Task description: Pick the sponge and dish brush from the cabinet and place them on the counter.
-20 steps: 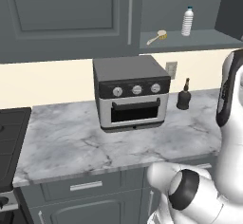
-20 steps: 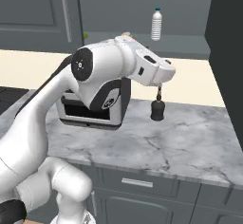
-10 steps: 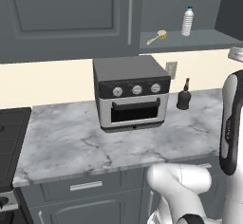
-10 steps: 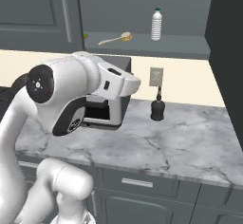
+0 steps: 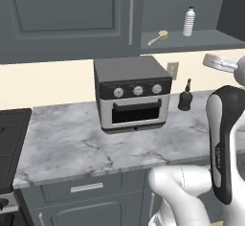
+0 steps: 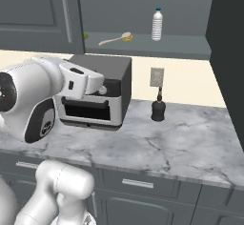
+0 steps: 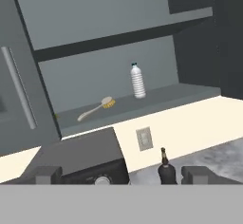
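Note:
The cabinet (image 5: pixel 201 40) stands open at the upper right, its grey shelf bare in front. On that shelf lies the dish brush (image 5: pixel 158 37) (image 6: pixel 116 39) (image 7: pixel 97 108), cream handle pointing left, tan head to the right. A green-yellow sliver of the sponge (image 6: pixel 86 36) peeks out at the shelf's left end, mostly hidden by the door edge. My gripper (image 7: pixel 122 175) is open with nothing between its fingers, about level with the shelf and short of it, above the counter (image 5: pixel 81 143) and facing the cabinet.
A clear plastic bottle (image 7: pixel 138 80) stands on the shelf to the right of the brush. A toaster oven (image 5: pixel 131 92) and a small black bottle (image 5: pixel 185 97) sit on the counter beneath. The closed cabinet door with its slim handle (image 7: pixel 19 88) is to the left. A black stovetop (image 5: pixel 9 143) lies at the far left.
The arm has swung: the hand moved left in the right base view, and the forearm moved left and lower in the left base view. The gripper stayed open. The shelf's things did not move.

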